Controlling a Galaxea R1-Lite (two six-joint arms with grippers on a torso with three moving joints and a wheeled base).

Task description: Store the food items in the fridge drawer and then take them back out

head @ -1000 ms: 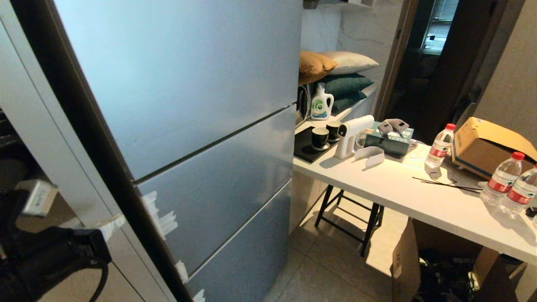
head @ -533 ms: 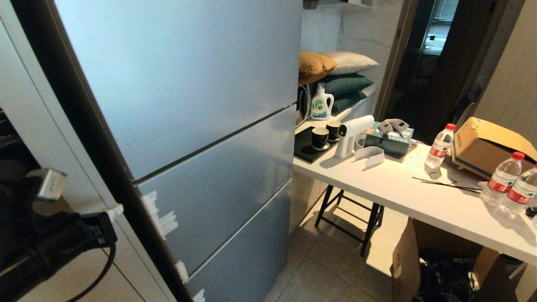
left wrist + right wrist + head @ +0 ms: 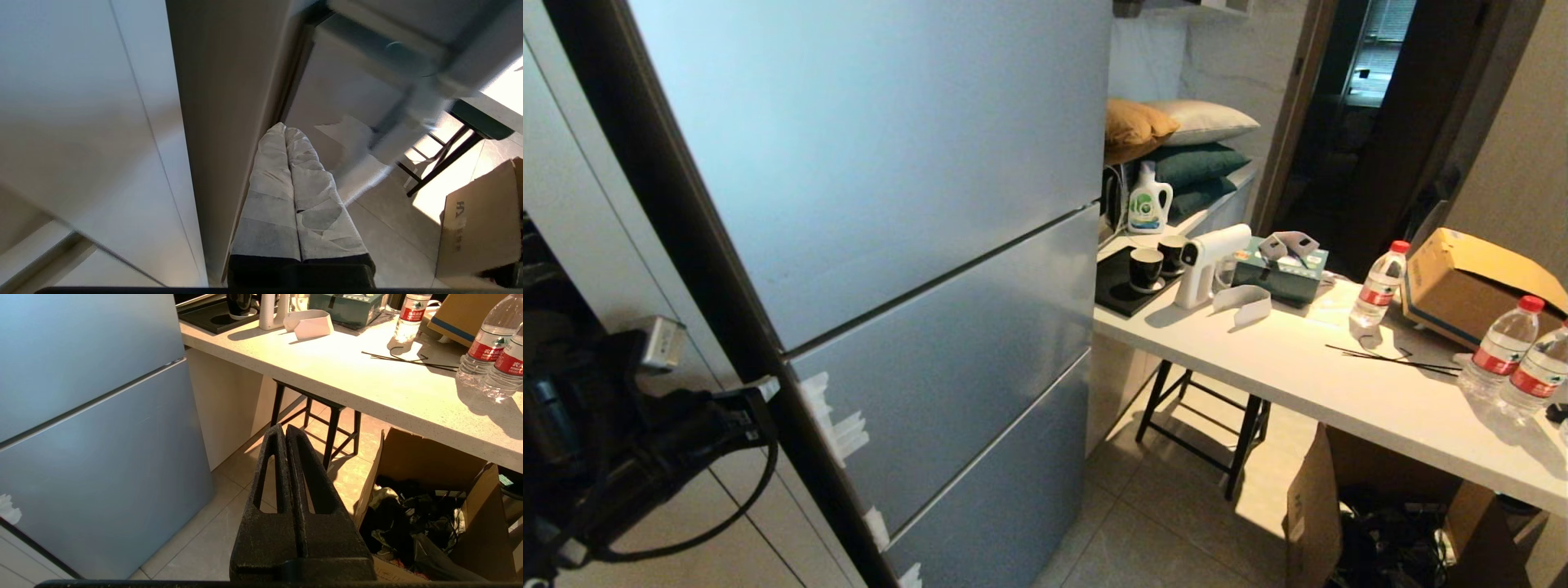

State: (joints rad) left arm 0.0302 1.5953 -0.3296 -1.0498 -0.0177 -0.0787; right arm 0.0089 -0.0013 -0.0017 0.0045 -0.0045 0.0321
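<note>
The silver-grey fridge (image 3: 890, 163) stands closed, with three flat fronts one above the other. The fridge drawer is hidden behind them and the food items are out of view. At the lower left my left gripper (image 3: 760, 385) reaches up to the fridge's dark left edge (image 3: 229, 122), beside a lower front with white tape scraps. Its white-wrapped fingers (image 3: 265, 196) are pressed together, shut and empty, and my left gripper (image 3: 285, 130) points along that edge. My right gripper (image 3: 284, 428) hangs shut and empty over the floor, low and beside the fridge (image 3: 90, 416).
Beige cabinet doors (image 3: 572, 204) stand left of the fridge. A white table (image 3: 1339, 384) on the right carries water bottles (image 3: 1379, 284), cups, a spray gun and a cardboard box (image 3: 1470, 278). Under it are a black stool (image 3: 1201, 425) and an open box (image 3: 1311, 506).
My left arm has swung right, bringing its shut gripper from the cabinet front up to the fridge's left edge. The right arm and the camera have stayed still.
</note>
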